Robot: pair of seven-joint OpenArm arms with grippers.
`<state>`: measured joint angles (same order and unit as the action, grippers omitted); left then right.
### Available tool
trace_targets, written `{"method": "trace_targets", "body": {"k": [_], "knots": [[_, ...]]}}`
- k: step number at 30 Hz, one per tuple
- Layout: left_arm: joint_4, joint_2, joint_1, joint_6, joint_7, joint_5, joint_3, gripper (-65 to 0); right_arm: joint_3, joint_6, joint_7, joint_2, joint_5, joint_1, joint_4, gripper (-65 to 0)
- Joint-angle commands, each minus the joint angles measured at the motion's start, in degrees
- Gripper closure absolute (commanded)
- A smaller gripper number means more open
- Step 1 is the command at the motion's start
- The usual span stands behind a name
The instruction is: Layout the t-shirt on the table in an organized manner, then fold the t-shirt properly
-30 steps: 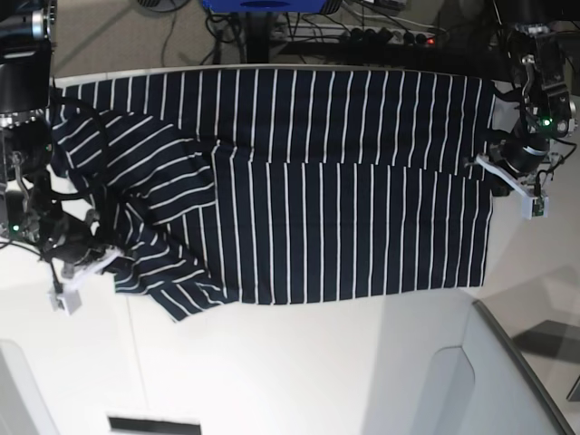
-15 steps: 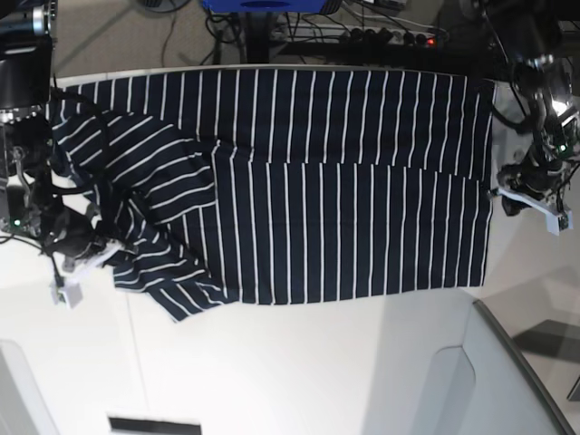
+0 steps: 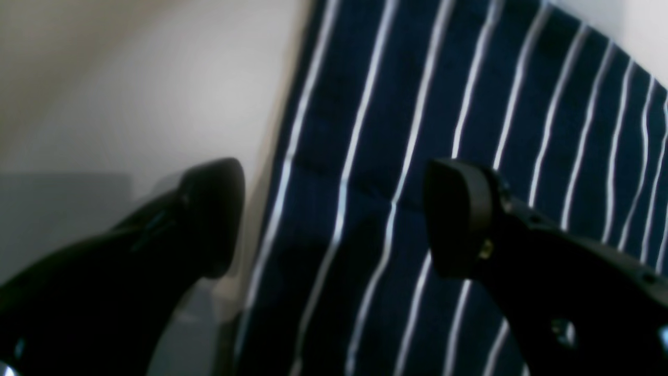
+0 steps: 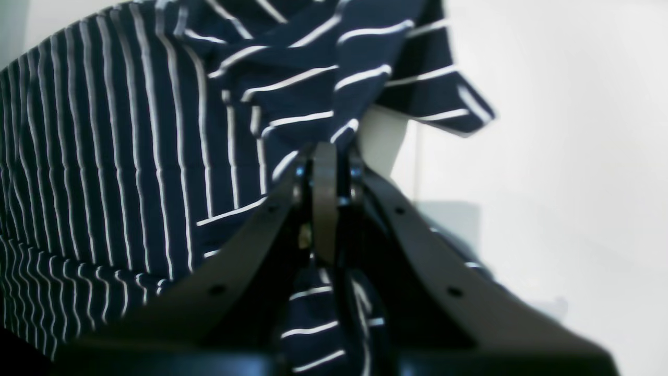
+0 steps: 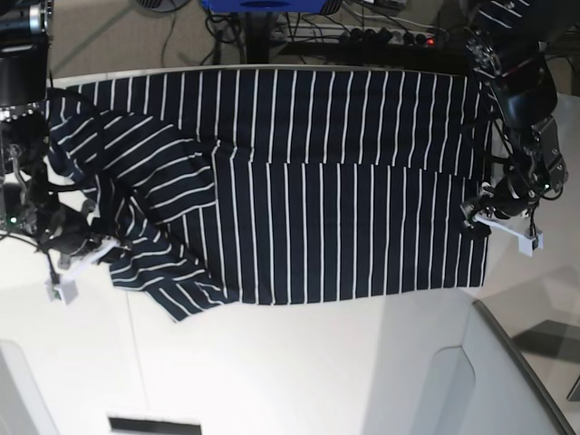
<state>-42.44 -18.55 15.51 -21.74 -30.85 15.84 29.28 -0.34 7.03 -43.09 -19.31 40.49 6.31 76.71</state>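
Striped t-shirt (image 5: 299,190) lies flat on the white counter (image 5: 299,362), long axis left-right; no legible writing. Left hand (image 3: 334,219) gapes wide at its hem; right hand (image 4: 324,172) pinches a bunched sleeve.

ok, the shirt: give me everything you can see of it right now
The shirt is dark navy, soft fabric with thin white stripes. Its body lies mostly flat on the white table, with a horizontal fold line across the upper part. In the base view, the left end is bunched and creased, stripes slanting, one flap pointing toward the near edge. The right gripper is shut on that bunched cloth. The left gripper is open, straddling the straight edge at the other end, holding nothing.
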Motion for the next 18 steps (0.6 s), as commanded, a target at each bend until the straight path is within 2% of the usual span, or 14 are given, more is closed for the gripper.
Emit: {"method": "trace_targets", "body": {"k": [1,4,6,8,12,18], "knots": [[0.72,-0.22,0.98,-0.37,1.18,-0.06,-1.72,-51.7,0.47,0.23,1.11,-0.69,0.61,1.21,0.88,-0.2],[2.83,-0.22,0.98,-0.37,4.7,-0.06,-5.32,-50.7,0.56,0.23,1.11,-0.78,0.61,1.21,0.88,-0.2],[3.62,-0.22,0.8,-0.37,5.31,-0.06,-6.82,-43.6,0.56,0.23,1.2,-0.78,0.61,1.21,0.88,-0.2],[3.62,0.04,0.54,-0.37,5.4,0.21,-7.61,-31.8,0.56,0.23,1.29,-0.78,0.61,1.21,0.88,-0.2],[3.36,0.13,0.62,-0.37,5.49,0.03,-6.99,-0.8,0.56,0.23,1.29,-0.78,0.61,1.21,0.88,-0.2],[0.98,-1.19,0.36,-0.37,5.14,0.03,-7.52,0.0,0.56,0.23,1.38,-0.78,0.61,1.21,0.88,-0.2]]}}
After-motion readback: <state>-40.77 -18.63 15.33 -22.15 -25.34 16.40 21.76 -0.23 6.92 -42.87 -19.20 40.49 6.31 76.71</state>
